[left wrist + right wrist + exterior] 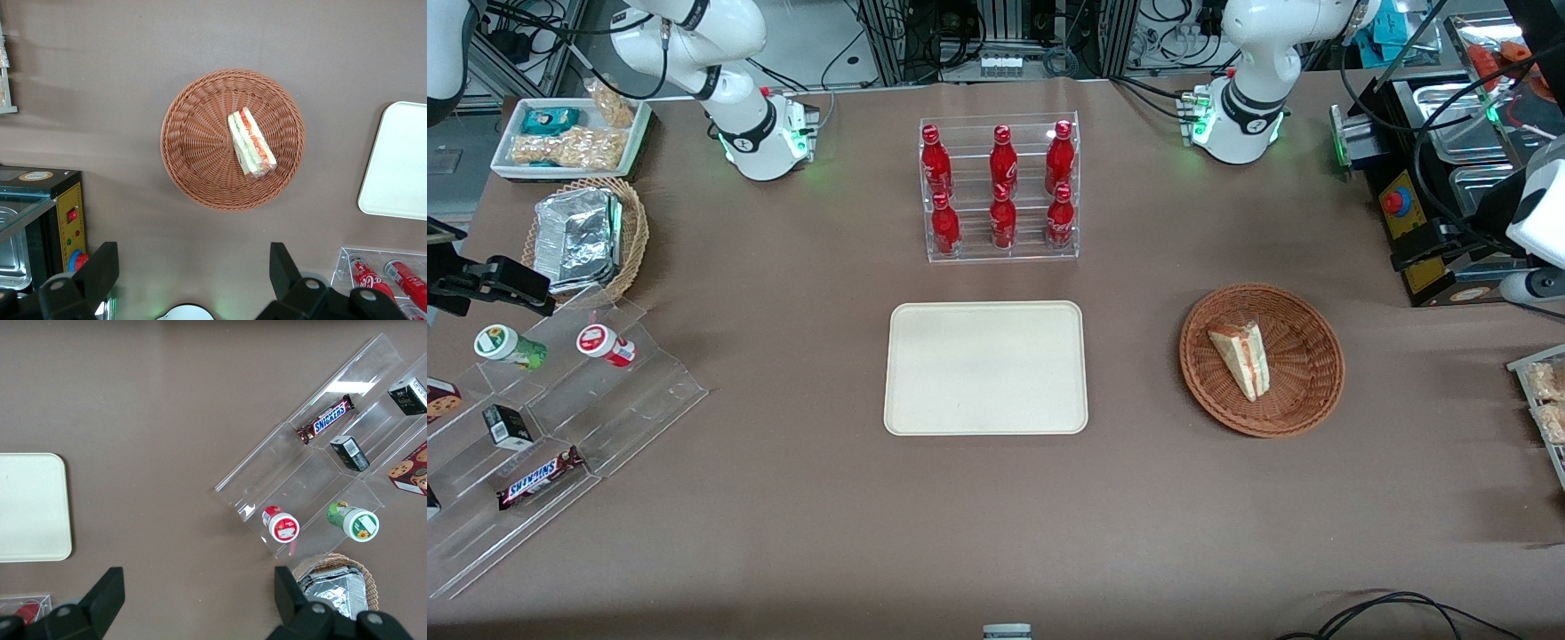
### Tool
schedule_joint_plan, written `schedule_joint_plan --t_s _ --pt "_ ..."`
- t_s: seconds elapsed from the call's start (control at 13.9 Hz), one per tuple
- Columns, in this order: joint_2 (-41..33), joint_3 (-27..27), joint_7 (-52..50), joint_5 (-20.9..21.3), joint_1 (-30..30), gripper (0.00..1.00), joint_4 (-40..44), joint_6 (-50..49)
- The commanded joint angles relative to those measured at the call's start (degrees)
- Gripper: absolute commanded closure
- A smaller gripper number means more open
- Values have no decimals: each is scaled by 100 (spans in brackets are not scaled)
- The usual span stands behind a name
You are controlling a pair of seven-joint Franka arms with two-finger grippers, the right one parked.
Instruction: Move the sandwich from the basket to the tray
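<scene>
While the gripper (190, 280) hangs high above the table (783, 498) with jaws wide and empty, nothing is done yet: the sandwich (251, 143) lies in the basket (193, 133), and the tray (985, 367) beside it holds nothing.

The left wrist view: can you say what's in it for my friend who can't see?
A sandwich lies inside a round brown basket on a brown table. The open gripper hangs high above, holding nothing. A cream tray sits beside the basket.
</scene>
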Motion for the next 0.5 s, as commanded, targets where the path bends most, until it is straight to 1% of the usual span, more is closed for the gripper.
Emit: schedule_joint_plan --t_s 0.0,0.43 --pt "-49 -35 89 53 71 0 -62 49" --pt "-5 -43 36 203 53 0 -36 40"
